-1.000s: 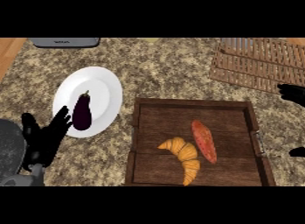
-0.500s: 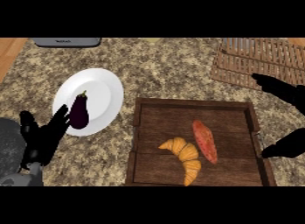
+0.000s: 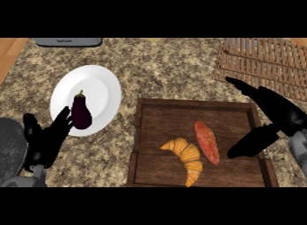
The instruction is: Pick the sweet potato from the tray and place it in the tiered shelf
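Note:
An orange-red sweet potato (image 3: 207,141) lies in the middle of the dark wooden tray (image 3: 161,117), beside a croissant (image 3: 186,157). The slatted wooden tiered shelf (image 3: 272,63) stands at the back right. My right hand (image 3: 280,114) hovers open over the tray's right edge, fingers stretched toward the back and thumb pointing down at the tray's right side, a short way right of the sweet potato. My left hand (image 3: 46,140) rests open at the lower left, fingers up, beside the plate.
A white plate (image 3: 101,89) with a dark purple eggplant (image 3: 82,114) sits left of the tray. A grey appliance (image 3: 67,41) stands at the back edge. Bare wood (image 3: 0,57) shows past the counter's left edge.
My right hand has come in from the right edge, leftward and down over the tray's right side, closer to the sweet potato. The left hand has hardly moved.

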You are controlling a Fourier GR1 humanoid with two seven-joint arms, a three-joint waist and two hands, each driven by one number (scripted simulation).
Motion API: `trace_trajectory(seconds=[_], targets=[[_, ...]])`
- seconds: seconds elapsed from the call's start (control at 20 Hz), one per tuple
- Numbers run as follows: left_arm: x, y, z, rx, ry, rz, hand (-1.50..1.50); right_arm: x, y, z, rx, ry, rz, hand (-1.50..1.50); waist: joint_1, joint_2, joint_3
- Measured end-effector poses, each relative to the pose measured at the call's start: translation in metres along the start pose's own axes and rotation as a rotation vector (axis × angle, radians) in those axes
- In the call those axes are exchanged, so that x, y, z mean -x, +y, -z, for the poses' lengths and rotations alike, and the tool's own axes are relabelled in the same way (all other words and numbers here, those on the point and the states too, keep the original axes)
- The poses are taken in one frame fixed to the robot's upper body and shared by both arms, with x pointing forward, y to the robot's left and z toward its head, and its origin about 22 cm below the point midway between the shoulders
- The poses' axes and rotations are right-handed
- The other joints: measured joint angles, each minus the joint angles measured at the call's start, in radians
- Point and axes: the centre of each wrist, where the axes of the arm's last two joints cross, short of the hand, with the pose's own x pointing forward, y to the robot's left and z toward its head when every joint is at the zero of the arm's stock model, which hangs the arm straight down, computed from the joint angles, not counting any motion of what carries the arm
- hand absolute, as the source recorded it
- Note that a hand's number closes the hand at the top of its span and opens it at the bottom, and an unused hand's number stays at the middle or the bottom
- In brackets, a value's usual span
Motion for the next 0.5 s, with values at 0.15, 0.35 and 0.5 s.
trace_trajectory(seconds=[0.15, 0.35, 0.5], targets=[[-0.001, -0.005, 0.005, 0.002, -0.001, 0.004, 0.00, -0.009, 0.013, 0.007, -0.028, 0.022, -0.048, -1.50, -0.001, 0.001, 0.001], [0.000, -0.001, 0.005, 0.000, -0.003, -0.001, 0.00, -0.010, 0.029, 0.007, -0.045, 0.059, -0.100, -1.50, -0.003, 0.000, 0.001], [0.004, 0.004, 0.005, 0.000, -0.006, -0.005, 0.00, -0.010, 0.042, 0.003, -0.042, 0.090, -0.119, -1.50, -0.004, -0.001, 0.002]])
